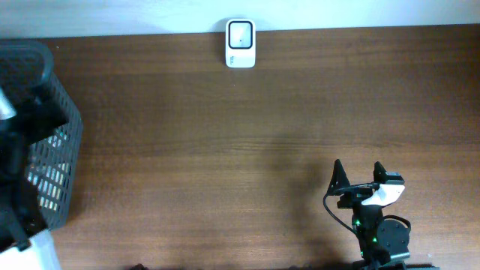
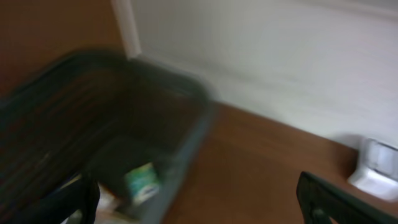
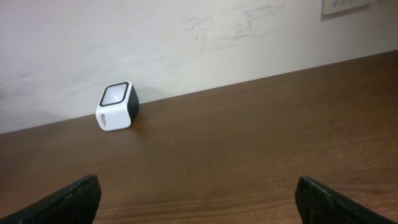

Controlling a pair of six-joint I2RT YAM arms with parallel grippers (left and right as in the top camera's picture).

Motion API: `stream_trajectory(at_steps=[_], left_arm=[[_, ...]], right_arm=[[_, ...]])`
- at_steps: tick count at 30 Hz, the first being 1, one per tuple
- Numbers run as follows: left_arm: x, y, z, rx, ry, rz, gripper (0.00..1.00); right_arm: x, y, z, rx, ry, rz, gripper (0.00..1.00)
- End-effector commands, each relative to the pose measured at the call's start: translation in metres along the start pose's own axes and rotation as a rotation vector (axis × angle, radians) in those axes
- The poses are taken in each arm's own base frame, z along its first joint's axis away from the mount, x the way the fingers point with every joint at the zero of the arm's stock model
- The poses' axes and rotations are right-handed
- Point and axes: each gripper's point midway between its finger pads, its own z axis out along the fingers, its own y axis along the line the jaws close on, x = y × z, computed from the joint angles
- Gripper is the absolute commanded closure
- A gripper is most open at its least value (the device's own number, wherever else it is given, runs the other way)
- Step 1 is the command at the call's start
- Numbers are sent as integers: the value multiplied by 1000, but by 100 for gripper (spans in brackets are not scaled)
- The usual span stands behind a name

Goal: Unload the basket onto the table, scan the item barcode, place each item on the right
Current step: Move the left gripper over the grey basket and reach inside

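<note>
A white barcode scanner [image 1: 241,43] with a dark window stands at the table's far edge, also seen as the scanner [image 3: 117,106] against the wall and the scanner [image 2: 376,163] at the right. A green-and-white item [image 2: 142,180] lies inside the dark mesh basket [image 2: 193,134], blurred. My left gripper [image 2: 202,210] hangs open above the basket's near corner, nothing between its fingers. My right gripper [image 1: 358,171] stands open over bare table at the front right, facing the scanner from far off; the right gripper [image 3: 199,205] holds nothing.
The basket [image 1: 66,120] fills the table's left end, with my left arm [image 1: 19,150] over it. Pale things show through its mesh. A white wall runs behind the table's far edge.
</note>
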Motion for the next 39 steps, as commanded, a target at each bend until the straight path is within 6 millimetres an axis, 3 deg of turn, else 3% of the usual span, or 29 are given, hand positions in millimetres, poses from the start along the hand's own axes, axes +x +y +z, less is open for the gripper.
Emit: stream_trajectory(at_steps=[1, 3, 8, 16, 27, 33, 39], left_arm=[[14, 67, 10, -207, 66, -157, 1], [36, 101, 25, -285, 151, -213, 1], [62, 132, 52, -339, 252, -270, 1], [115, 152, 89, -370, 444, -352, 1], [195, 196, 108, -452, 697, -498, 1], [215, 206, 120, -465, 749, -502, 1], [233, 209, 125, -483, 800, -504, 11]], right_arm=[[4, -1, 0, 3, 9, 6, 1], [4, -1, 0, 3, 9, 6, 1], [4, -1, 0, 3, 9, 6, 1], [4, -1, 0, 3, 9, 6, 1], [4, -1, 0, 3, 9, 6, 1], [4, -1, 0, 3, 9, 6, 1], [4, -1, 0, 3, 9, 6, 1]])
